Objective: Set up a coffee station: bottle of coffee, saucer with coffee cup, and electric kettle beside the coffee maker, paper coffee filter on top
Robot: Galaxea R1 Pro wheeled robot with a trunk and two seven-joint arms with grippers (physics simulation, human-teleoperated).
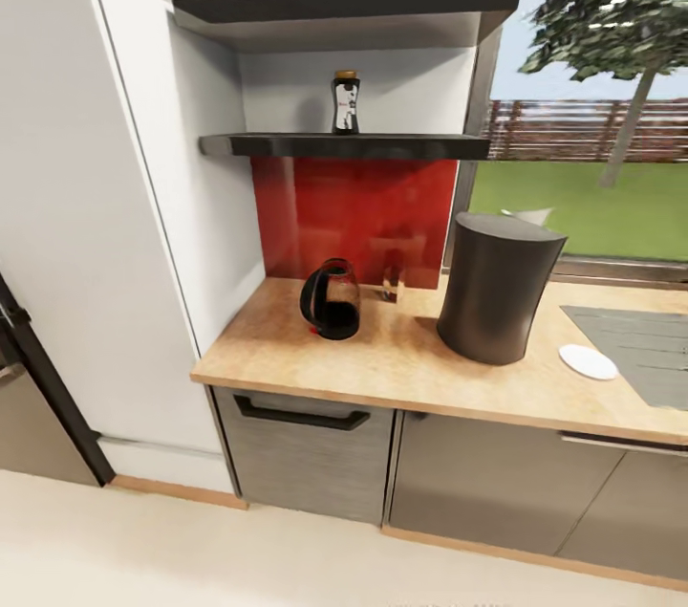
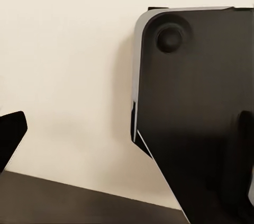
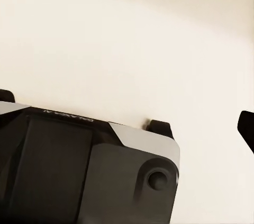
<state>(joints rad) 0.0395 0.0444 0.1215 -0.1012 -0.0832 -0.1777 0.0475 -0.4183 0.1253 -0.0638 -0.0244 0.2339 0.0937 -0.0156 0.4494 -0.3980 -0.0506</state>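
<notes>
In the head view the bottle of coffee (image 1: 346, 101) stands upright on the dark lower shelf (image 1: 287, 146). Below it, on the wooden countertop (image 1: 401, 368), a black jug-shaped electric kettle (image 1: 331, 299) sits near the red backsplash. To its right stands the tall dark cylindrical coffee maker (image 1: 497, 287). A white saucer (image 1: 588, 361) lies right of the coffee maker. A small clear cup-like item (image 1: 392, 283) stands by the backsplash. A white shape (image 1: 527, 216), possibly the paper filter, peeks out behind the coffee maker. My left gripper (image 2: 127, 131) hangs open over the floor; a right fingertip (image 3: 246, 128) shows at the frame edge.
A tall white cabinet (image 1: 86, 205) flanks the counter on the left. A grey sink area (image 1: 640, 349) lies at the counter's right, under a window. Drawers with a black handle (image 1: 301, 416) sit below. Both wrist views look down at my dark base (image 2: 201, 118) on the cream floor.
</notes>
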